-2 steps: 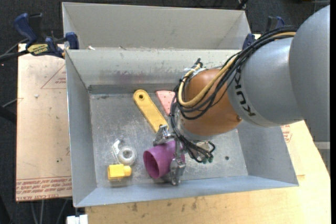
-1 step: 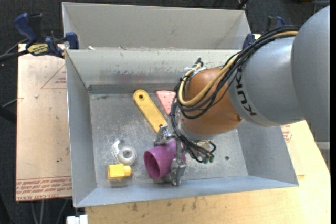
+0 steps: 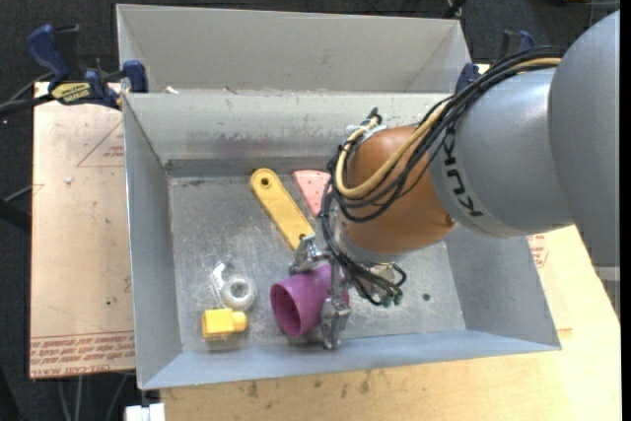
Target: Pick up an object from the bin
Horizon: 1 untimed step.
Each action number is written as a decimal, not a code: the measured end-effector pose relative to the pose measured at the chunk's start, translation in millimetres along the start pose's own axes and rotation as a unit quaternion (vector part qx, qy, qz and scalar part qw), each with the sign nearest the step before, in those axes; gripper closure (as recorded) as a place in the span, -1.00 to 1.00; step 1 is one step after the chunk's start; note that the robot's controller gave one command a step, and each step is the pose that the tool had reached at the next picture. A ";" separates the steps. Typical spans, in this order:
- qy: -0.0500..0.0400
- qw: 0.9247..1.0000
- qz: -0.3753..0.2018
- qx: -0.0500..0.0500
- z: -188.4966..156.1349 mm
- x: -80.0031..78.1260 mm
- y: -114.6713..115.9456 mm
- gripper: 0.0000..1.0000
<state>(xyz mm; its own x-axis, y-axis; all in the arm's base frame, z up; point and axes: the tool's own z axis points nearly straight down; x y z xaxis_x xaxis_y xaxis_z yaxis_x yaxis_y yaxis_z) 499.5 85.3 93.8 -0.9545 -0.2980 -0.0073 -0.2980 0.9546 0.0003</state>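
Note:
My gripper (image 3: pixel 319 293) is low over the front middle of the bin, open, with its fingers wide apart. One fingertip (image 3: pixel 309 257) stands just behind a purple cup (image 3: pixel 296 306) and the other at the cup's front right edge. The cup lies on its side on the bin floor, its closed end between the two fingers. A flat yellow handle-shaped piece (image 3: pixel 279 205) lies just behind the gripper, running towards the back left. Beside it a pink flat piece (image 3: pixel 314 186) is partly hidden under the arm's orange cover.
A small yellow block (image 3: pixel 224 322) lies at the front left, with a clear ring (image 3: pixel 236 290) just behind it. The arm and its cables cover the right middle of the bin.

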 end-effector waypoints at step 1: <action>0.001 1.000 0.000 0.000 -0.6 -0.3 0.0 1.00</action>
<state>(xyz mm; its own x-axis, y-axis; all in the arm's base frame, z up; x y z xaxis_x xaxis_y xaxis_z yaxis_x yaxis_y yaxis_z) 499.8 85.4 94.4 -0.9547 -0.2976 -0.0048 -0.2976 0.9547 0.0007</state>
